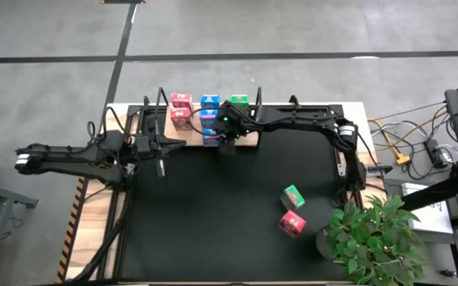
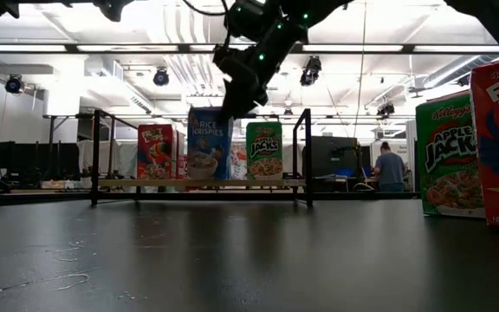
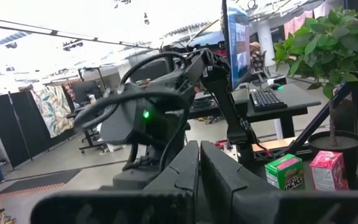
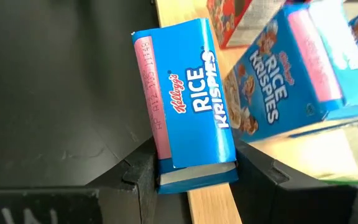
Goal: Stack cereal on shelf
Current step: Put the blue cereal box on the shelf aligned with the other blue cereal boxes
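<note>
The wooden shelf (image 1: pixel 249 141) lies at the table's far edge. On it stand two pink-red boxes (image 1: pixel 180 110), two blue boxes (image 1: pixel 209 109) and a green box (image 1: pixel 238 101). My right gripper (image 4: pixel 197 180) is at the shelf's near edge, shut on a third blue Rice Krispies box (image 4: pixel 185 106), which the low view (image 2: pixel 209 143) also shows. A green box (image 1: pixel 293 196) and a pink-red box (image 1: pixel 292 223) stand on the black mat, near right. My left gripper (image 3: pixel 199 180) hovers shut, left of the shelf (image 1: pixel 161 155). My right gripper pinches the blue box between its two fingers (image 4: pixel 138 180) at its upper end (image 4: pixel 166 165), on the two broad sides. The fingers come from above, pointing down. The box stands upright at the board's near edge (image 2: pixel 209 178); whether it rests there I cannot tell.
Thin black posts (image 2: pixel 95 156) rise at the shelf's ends. A potted plant (image 1: pixel 372 238) stands at the table's near right corner. Cables and equipment lie off the table's right side (image 1: pixel 420 151). A person (image 2: pixel 391 169) stands in the room far behind.
</note>
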You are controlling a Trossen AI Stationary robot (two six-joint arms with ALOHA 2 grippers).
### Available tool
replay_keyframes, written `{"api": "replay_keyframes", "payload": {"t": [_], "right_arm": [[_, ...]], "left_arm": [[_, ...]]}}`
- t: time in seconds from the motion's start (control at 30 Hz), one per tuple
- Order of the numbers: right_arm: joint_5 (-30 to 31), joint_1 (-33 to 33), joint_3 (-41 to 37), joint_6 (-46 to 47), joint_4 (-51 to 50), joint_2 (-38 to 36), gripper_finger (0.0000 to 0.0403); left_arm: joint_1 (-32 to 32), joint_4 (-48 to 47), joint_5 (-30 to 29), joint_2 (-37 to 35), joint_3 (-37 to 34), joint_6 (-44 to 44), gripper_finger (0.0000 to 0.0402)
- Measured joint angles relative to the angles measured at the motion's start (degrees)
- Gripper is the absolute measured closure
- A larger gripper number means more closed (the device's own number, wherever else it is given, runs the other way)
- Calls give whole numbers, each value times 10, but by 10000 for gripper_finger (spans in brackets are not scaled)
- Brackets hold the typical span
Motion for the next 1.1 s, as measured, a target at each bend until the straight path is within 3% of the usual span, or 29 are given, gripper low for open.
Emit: {"api": "replay_keyframes", "payload": {"t": [0.23,0.67,1.1], "right_arm": [[0,-7,-1,-3,2,10,249],[0,-17,-1,-5,15,10,188],[1,-19,29,-7,-19,0,184]], "left_arm": [[0,-2,0,1,0,0,402],[0,-1,0,1,0,0,402],[0,-2,0,1,0,0,402]]}}
